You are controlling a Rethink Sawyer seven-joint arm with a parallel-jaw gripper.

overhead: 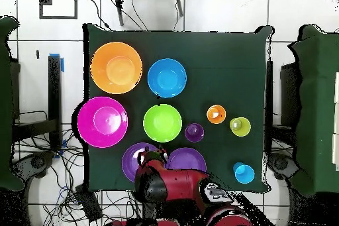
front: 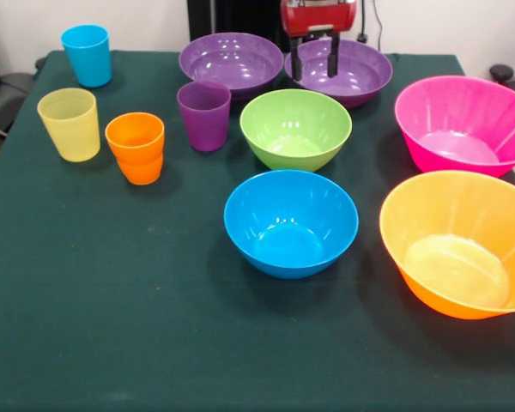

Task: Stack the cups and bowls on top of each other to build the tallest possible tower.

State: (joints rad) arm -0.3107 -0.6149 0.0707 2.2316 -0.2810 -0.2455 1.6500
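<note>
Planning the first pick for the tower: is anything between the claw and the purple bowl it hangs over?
Nothing visible. The claw hangs open directly over the right-hand purple bowl, whose inside is empty. The other purple bowl sits close beside it, and the green bowl stands just in front, both clear of the claw.

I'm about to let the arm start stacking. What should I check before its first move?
1. Hand open, holding nothing: ok.
2. Hand over the right-hand glossy purple plastic bowl in the front view: ok.
3. Glossy blue plastic bowl upright, apart from the glossy green plastic bowl: ok.
4. Small purple plastic cup clear of the bowls: ok.
5. Nothing stacked yet: ok.
</note>
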